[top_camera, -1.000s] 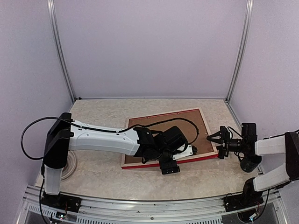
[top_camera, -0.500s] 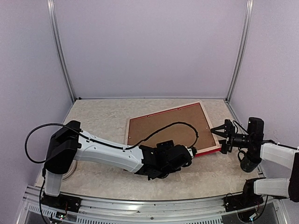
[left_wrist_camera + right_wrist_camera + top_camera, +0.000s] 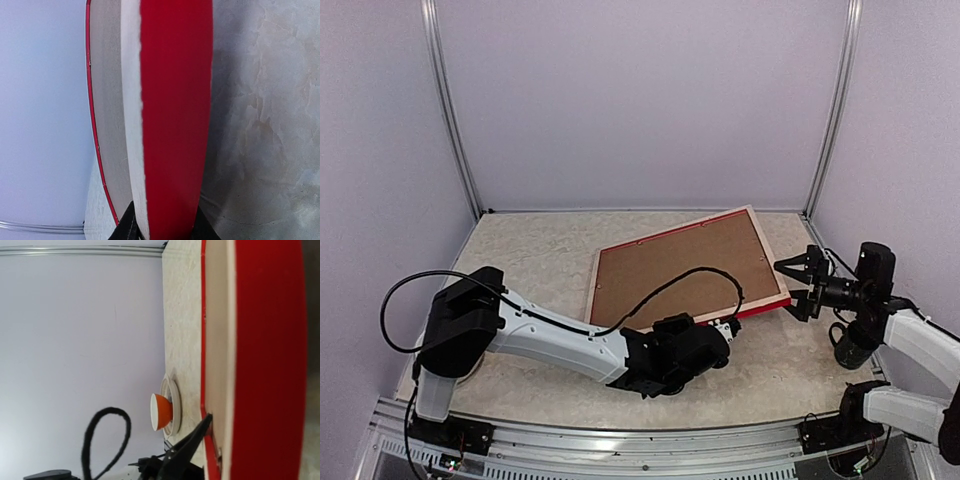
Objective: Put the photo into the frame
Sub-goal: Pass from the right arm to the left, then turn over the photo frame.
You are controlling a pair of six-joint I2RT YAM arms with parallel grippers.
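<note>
Left fingers (image 3: 128,226) pinch the tilted, smooth red, pale-wood-edged rectangular frame (image 3: 175,125).

The frame (image 3: 680,265) sits mid-surface (image 3: 530,250), rear face up, near edge raised. The left hand (image 3: 728,325) is at that edge, the right hand (image 3: 798,285) beside its right corner.

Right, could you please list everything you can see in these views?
frame: one, red front, pale wood rear, centre-right of table, near edge raised.
backing board: one, brown, set in the frame's rear.
cup: one, orange, on the saucer.
saucer: one, white, near-left of table by the left arm's base.
table: one, beige marbled.
walls: pale lilac, around the table.
left tool: one, black, shut on the frame's near edge.
right tool: one, black, open, at the frame's right near corner.
</note>
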